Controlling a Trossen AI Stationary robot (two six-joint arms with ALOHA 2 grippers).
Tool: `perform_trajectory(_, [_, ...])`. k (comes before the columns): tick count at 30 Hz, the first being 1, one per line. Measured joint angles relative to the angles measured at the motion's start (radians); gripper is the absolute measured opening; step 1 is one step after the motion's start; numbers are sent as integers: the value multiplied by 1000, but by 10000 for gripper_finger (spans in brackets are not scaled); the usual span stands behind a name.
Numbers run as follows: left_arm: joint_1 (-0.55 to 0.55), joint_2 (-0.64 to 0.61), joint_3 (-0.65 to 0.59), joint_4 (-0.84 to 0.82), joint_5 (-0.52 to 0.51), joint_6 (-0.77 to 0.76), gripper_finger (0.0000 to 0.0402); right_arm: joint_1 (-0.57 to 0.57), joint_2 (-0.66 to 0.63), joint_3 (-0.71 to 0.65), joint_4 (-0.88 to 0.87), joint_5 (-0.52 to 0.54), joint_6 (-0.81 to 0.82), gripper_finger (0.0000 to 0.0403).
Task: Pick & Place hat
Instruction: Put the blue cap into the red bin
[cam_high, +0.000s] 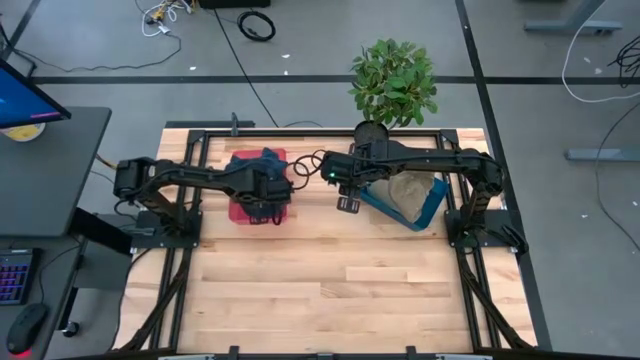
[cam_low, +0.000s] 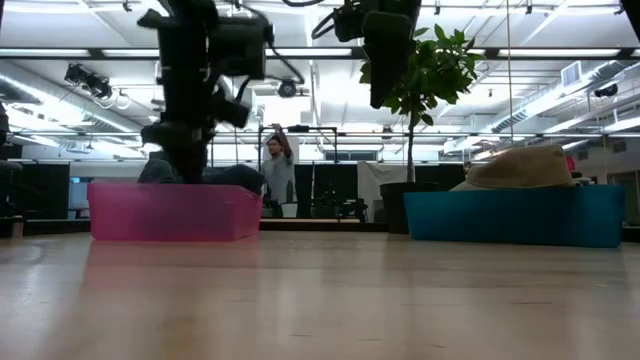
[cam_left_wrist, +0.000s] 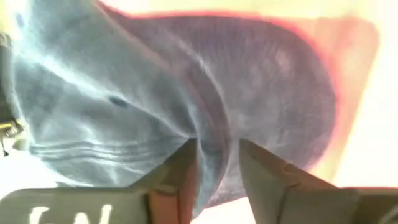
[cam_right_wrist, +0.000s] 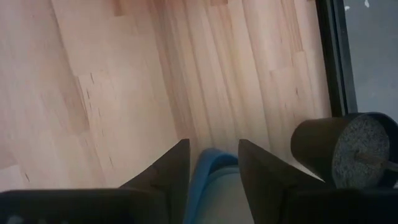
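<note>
A blue denim hat (cam_high: 262, 165) lies in a pink bin (cam_high: 240, 210) on the table's far left part. In the low view the blue denim hat (cam_low: 215, 175) bulges above the pink bin's (cam_low: 170, 212) rim. My left gripper (cam_left_wrist: 217, 158) reaches down into this bin and is partly open at the hat. A tan hat (cam_low: 520, 168) rests in a blue bin (cam_low: 515, 215) on the far right. My right gripper (cam_low: 385, 95) hangs open, high above the table beside the blue bin's (cam_right_wrist: 208, 163) left rim, touching nothing. My left gripper has a raised fold of the blue hat's cloth (cam_left_wrist: 214, 168) between its two fingers, coming from above and pointing down. Creases in the cloth run toward the left finger (cam_left_wrist: 186, 162). The hat rests in the pink bin (cam_left_wrist: 348, 74); how many layers are between the fingers does not show.
A potted plant (cam_high: 393, 80) stands at the table's far edge behind the blue bin (cam_high: 425, 212). Bare wooden tabletop (cam_high: 330, 290) spreads across the near half. A person (cam_low: 278, 165) stands in the room beyond the table.
</note>
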Motion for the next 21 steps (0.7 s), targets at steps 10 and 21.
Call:
perform_trajectory(10, [-84, -1, 158, -308, -64, -360, 169, 0, 0, 0, -53, 0, 22, 139])
perform_trajectory(21, [23, -8, 47, -514, -187, -522, 9, 0, 0, 0, -59, 0, 26, 139])
